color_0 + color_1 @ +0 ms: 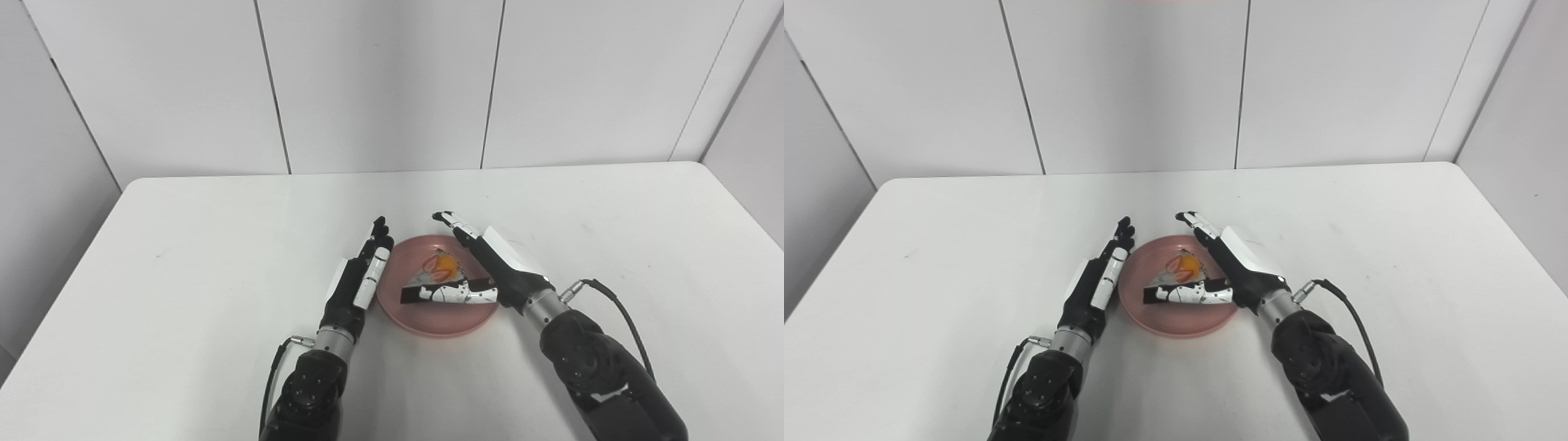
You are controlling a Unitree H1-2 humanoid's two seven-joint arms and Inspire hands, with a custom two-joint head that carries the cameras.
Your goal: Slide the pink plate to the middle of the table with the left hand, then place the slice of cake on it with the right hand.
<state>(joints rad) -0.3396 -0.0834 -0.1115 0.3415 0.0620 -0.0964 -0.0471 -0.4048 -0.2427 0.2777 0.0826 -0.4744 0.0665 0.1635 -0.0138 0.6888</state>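
On a white table backed by pale wall panels, the pink plate sits mid-table holding the fruit-topped cake slice, the left hand flat and empty beside it, the right hand spread wide around the slice.

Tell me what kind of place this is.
Probably a robot test booth, not a kitchen: a bare white table enclosed by plain white panel walls, with only a pink plate holding a slice of cake between two robot hands.
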